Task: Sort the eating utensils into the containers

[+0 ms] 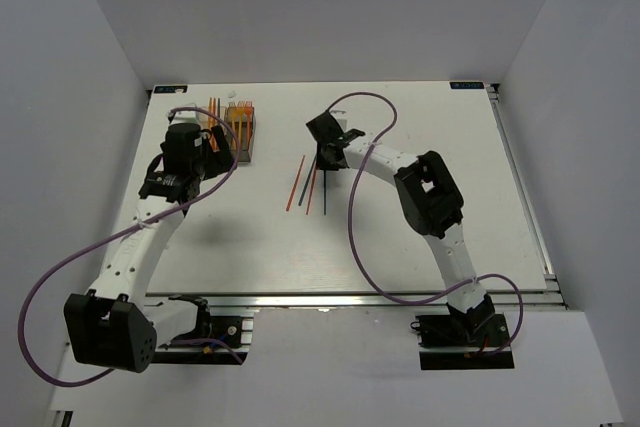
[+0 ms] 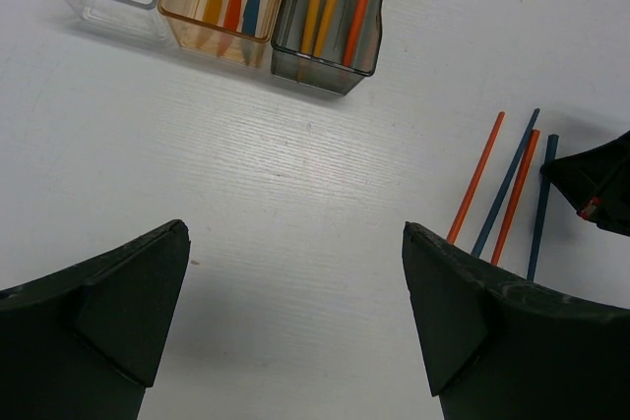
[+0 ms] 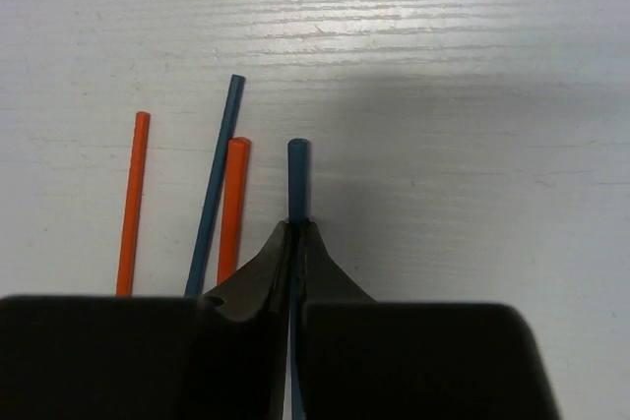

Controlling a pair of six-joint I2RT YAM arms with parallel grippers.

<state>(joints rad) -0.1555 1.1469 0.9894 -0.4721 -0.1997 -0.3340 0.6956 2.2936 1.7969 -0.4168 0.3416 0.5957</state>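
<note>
Low in the middle of the right wrist view, a blue stick [image 3: 297,179] lay on the table [image 3: 463,95], pinched in the narrow jaws of the right gripper [image 3: 295,235]. Three other sticks [image 3: 217,184] lay just to its left. The boxes [image 2: 212,31] stood at the upper left of the left wrist view, below them the left gripper [image 2: 295,307], jaws wide. Gripped apparently near one end, the stick could swivel or slip on lifting and knock its neighbours.
</note>
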